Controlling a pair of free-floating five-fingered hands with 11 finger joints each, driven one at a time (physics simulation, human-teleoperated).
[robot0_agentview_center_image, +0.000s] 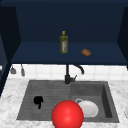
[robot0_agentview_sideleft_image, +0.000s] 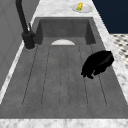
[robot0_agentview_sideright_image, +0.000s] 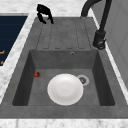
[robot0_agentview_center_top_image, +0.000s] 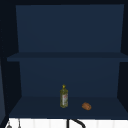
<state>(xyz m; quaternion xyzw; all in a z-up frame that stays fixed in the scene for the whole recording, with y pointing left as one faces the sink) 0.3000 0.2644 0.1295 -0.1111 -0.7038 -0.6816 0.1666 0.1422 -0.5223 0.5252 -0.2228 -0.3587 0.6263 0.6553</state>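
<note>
I see my left hand (robot0_agentview_center_image: 38, 100) over the drainboard (robot0_agentview_center_image: 45, 92), the flat ribbed part on the left side of the sink (robot0_agentview_center_image: 110, 100). It is toward the near edge of that part. I think this is a waiting step, because the hand has nothing in it and nothing lies under it but the bare ribs. From the left side view the hand (robot0_agentview_sideleft_image: 98, 63) looks like a dark bundle, with its back up and its fingers tucked under. From the right side view the hand (robot0_agentview_sideright_image: 44, 12) has its fingers hanging down like little hooks. So the fingers are curled and they grip nothing. I cannot tell if the tips touch the drainboard or float just above it. I think any pick-up from here would first need the fingers to spread out, and the hand would have to travel right, since the things are well apart from it. A white plate (robot0_agentview_sideright_image: 65, 88) lies flat in the deep basin on the right, next to the drain. A small red thing (robot0_agentview_sideright_image: 37, 74) sits by the near wall of that basin. A big red ball (robot0_agentview_center_image: 67, 115) shows at the near edge of the sink. The black tap (robot0_agentview_center_image: 67, 75) stands at the far side, in the middle.
</note>
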